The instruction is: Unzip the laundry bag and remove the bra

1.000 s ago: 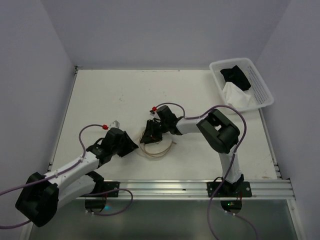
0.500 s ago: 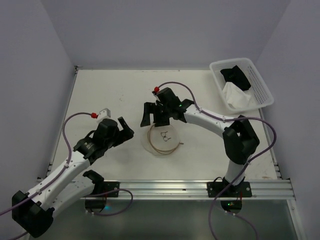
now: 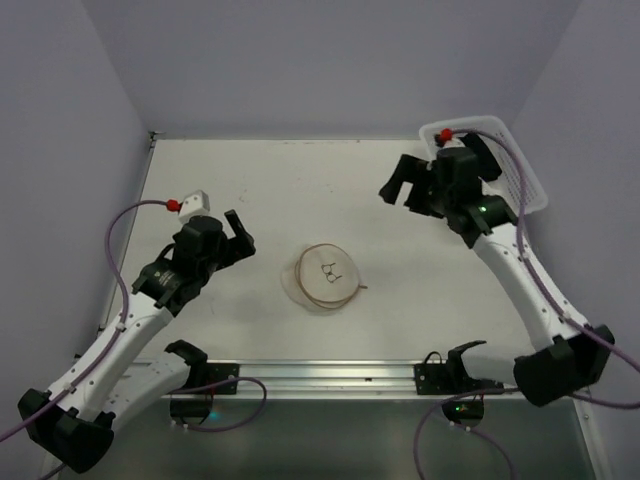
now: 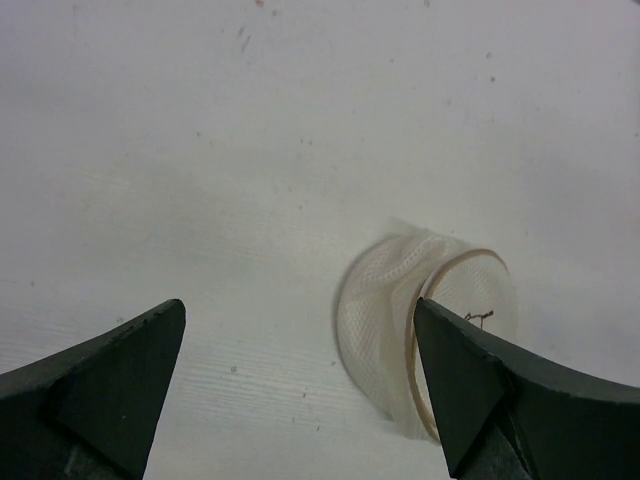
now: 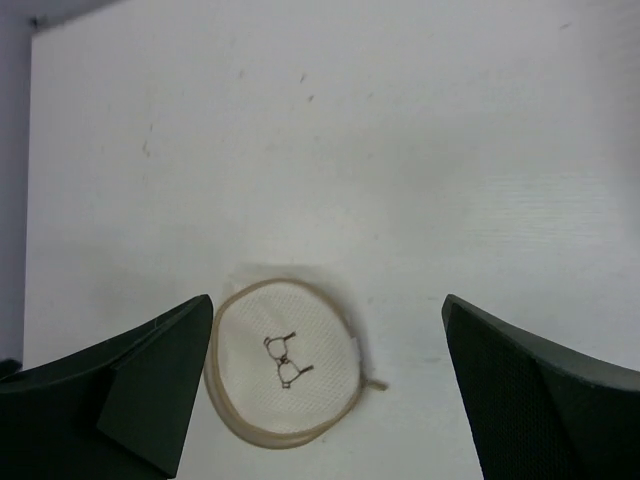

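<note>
The laundry bag lies flat near the table's middle, a round cream mesh pouch with a tan rim and a small bra outline on its face. Its zip pull sticks out at the right. My left gripper hangs open to the left of the bag, apart from it. My right gripper is open and raised at the far right, well away from the bag. The left wrist view has the laundry bag by the right finger of that gripper. In the right wrist view the laundry bag lies below that gripper. The bra is hidden.
A white perforated basket stands at the back right corner, mostly covered by my right arm. Grey walls close in the table on three sides. A metal rail with the arm bases runs along the near edge.
Both grippers were down on the bag and have opened and pulled away. The left went left, the right swung up to the far right by the basket. The bag now lies flat.
</note>
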`<action>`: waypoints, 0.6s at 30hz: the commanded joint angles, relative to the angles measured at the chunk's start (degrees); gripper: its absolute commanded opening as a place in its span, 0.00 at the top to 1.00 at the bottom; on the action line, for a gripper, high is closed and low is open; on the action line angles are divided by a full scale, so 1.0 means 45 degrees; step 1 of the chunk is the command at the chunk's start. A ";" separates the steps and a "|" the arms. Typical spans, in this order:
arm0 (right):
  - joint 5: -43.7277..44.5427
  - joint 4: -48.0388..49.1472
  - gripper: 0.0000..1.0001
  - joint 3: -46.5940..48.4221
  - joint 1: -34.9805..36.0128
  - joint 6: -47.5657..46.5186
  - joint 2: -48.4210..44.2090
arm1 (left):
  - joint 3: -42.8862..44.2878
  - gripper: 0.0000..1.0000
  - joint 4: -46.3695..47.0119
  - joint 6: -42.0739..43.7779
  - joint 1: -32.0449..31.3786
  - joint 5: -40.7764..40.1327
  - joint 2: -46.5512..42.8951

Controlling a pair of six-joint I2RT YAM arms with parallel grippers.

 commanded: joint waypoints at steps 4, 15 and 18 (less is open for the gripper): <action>0.1935 -0.0670 0.01 -0.0814 -0.2801 -0.1393 -0.5147 | 0.2030 0.00 -0.0435 0.1969 0.0774 -0.1207 -0.0398; 0.4615 -0.1025 0.01 -0.0794 -0.2900 -0.3855 -1.0560 | 0.4396 0.00 -0.0338 0.4878 0.0834 -0.2006 -0.1980; 0.4614 -0.0809 0.01 -0.1068 -0.2900 -0.4246 -1.1773 | 0.4709 0.00 -0.0183 0.5251 0.0834 -0.2514 -0.2934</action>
